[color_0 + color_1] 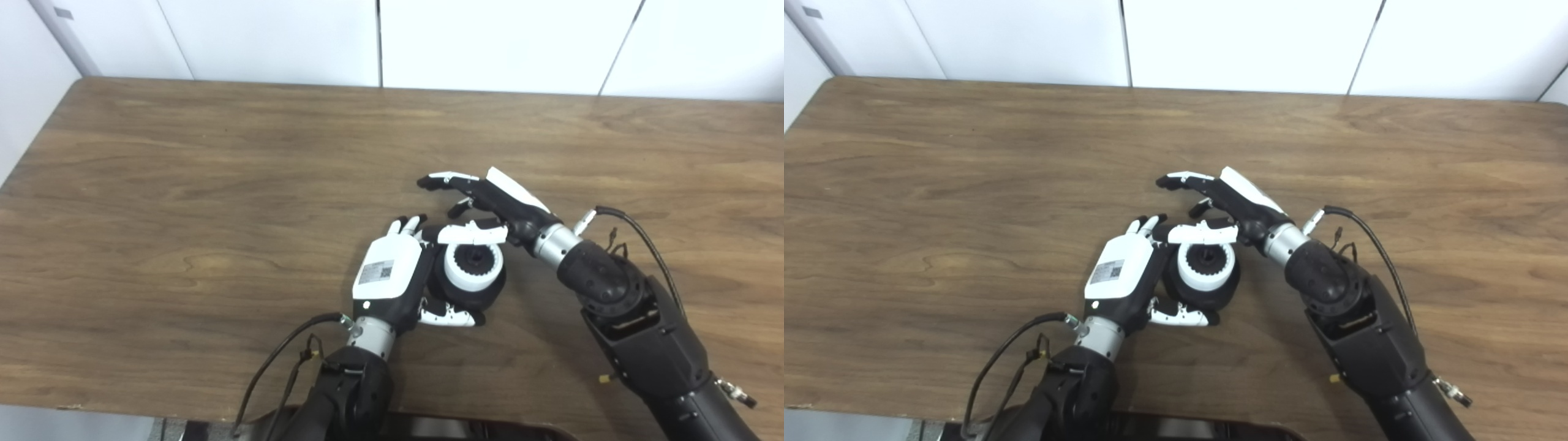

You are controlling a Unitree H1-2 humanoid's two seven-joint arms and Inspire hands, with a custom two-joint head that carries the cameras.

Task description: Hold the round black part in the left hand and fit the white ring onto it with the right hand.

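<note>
Left hand (pixel 392 275): curled round the round black part (pixel 468 291), fingers behind it and thumb in front, gripping it just above the table (pixel 184 214).
Round black part: sits near the table's middle, hollow side up, pressed against the left palm.
White ring (pixel 473 267): seated on top of the black part, toothed black bore visible through its centre.
Right hand (pixel 490 205): spread and holding nothing, fingers stretched out past the far side of the ring; its thumb lies across the ring's far rim, touching or just over it.
Arms: both enter from the near edge, cables looping at each wrist.
Backdrop: white wall panels (pixel 275 37) beyond the wood-grain table.
</note>
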